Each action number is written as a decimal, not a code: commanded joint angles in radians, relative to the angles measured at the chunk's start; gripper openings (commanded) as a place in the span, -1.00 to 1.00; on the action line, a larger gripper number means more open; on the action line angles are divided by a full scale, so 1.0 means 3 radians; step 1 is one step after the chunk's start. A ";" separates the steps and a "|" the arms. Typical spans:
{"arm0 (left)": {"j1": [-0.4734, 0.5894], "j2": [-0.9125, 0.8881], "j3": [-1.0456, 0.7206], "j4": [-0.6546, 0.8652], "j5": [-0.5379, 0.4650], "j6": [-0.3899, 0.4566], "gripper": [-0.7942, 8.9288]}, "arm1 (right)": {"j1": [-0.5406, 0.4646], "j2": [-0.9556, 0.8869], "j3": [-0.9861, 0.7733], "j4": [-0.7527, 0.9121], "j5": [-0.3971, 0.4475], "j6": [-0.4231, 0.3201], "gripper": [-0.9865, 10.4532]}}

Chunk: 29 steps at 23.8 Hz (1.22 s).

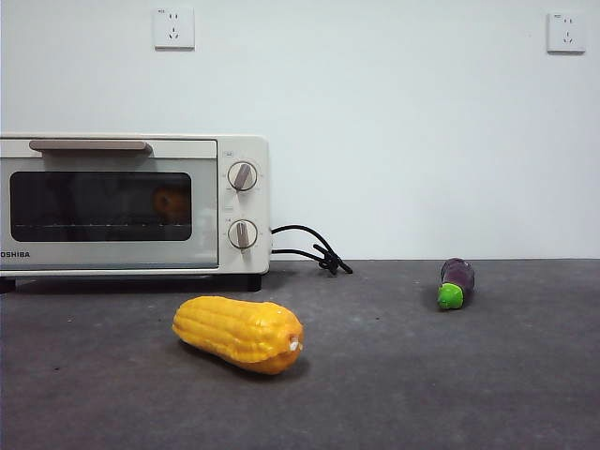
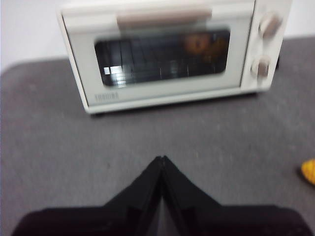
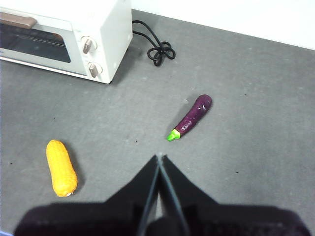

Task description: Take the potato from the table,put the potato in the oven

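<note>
I see the potato (image 1: 172,202) inside the oven (image 1: 131,204), behind the dark glass door (image 1: 101,206), and the door is shut. It shows as a small round brown shape on the rack, toward the 3 o'clock end of the window, close to the two knobs (image 1: 243,176). In my left wrist view I see the same brown shape (image 2: 199,44) through the glass, a bit blurry. The oven sits on the surface (image 1: 422,375) at about 9 o'clock in the front view, with its bar handle (image 1: 90,146) along the top of the door and a black cord (image 1: 314,248) curling out beside it. My left gripper (image 2: 162,158) hangs over the bare surface in front of the oven, and its two black jaws are pressed together with nothing between them. My right gripper (image 3: 159,156) hangs over the surface too, and its jaws are also pressed together and hold nothing. Near it lies the purple eggplant (image 3: 191,117) with its green tip pointing toward the gripper. The yellow corn cob (image 1: 240,333) lies on the surface in front of the oven, near 6 o'clock in the front view, well apart from the eggplant. No arm shows in the front view.
</note>
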<state>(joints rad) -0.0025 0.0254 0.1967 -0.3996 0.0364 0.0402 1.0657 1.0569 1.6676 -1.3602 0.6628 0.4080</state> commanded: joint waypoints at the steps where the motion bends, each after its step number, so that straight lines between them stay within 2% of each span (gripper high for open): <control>1: 0.0006 -0.0071 -0.0135 0.0052 -0.0010 -0.0024 -0.85 | 0.0003 0.0003 -0.0020 -0.0070 0.0011 0.0034 -0.83; 12: 0.0006 -0.0071 -0.0423 0.0142 -0.0010 -0.0024 -0.85 | 0.0003 0.0004 -0.0020 -0.0070 0.0019 0.0034 -0.83; 14: 0.0004 -0.0071 -0.0504 0.0402 -0.0011 -0.0023 -0.85 | 0.0003 0.0004 -0.0020 -0.0070 0.0024 0.0036 -0.82; 15: 0.0004 -0.0071 -0.0635 0.0823 -0.0010 -0.0023 -0.84 | 0.0003 0.0004 -0.0020 -0.0070 0.0024 0.0034 -0.82; 17: 0.0005 -0.0071 -0.0629 0.0916 -0.0011 -0.0025 -0.84 | 0.0003 0.0004 -0.0020 -0.0070 0.0022 0.0034 -0.83; 29: 0.0005 -0.0055 -0.0628 0.0824 -0.0010 -0.0025 -0.84 | 0.0003 0.0004 -0.0020 -0.0070 0.0025 0.0034 -0.82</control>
<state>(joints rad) -0.0025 0.0074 0.0174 -0.1551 0.0360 0.0399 1.0657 1.0573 1.6676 -1.3602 0.6659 0.4080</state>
